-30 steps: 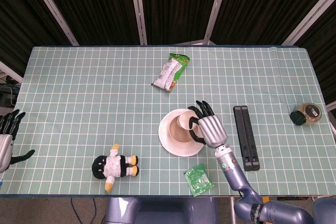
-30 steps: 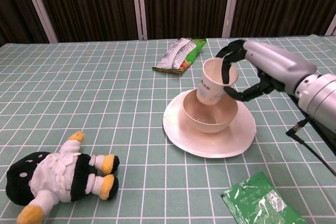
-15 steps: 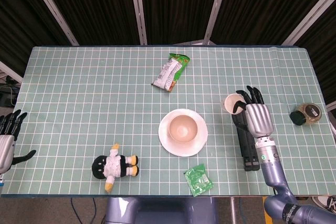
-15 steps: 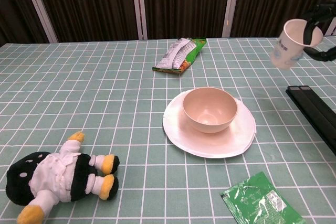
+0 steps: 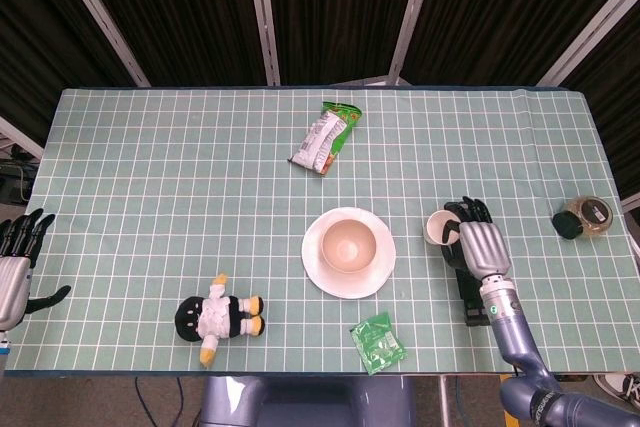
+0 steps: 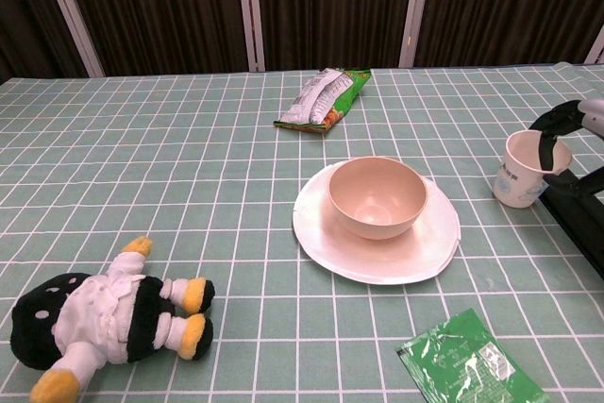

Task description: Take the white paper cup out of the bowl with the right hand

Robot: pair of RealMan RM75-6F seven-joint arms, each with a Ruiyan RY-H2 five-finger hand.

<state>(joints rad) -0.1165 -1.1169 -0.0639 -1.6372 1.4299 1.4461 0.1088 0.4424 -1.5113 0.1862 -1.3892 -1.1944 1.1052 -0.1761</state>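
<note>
White paper cup (image 6: pixel 520 171) upright on table, gripped by right hand (image 5: pixel 480 245), right of bowl (image 6: pixel 377 197)

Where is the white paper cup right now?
In both views the paper cup stands upright at table level on the right, held by the right hand, out of the bowl, beside the black bars.

No readable text; white paper cup (image 6: pixel 521 170) has blue print at its 8 o'clock side, too blurred to read.
</note>
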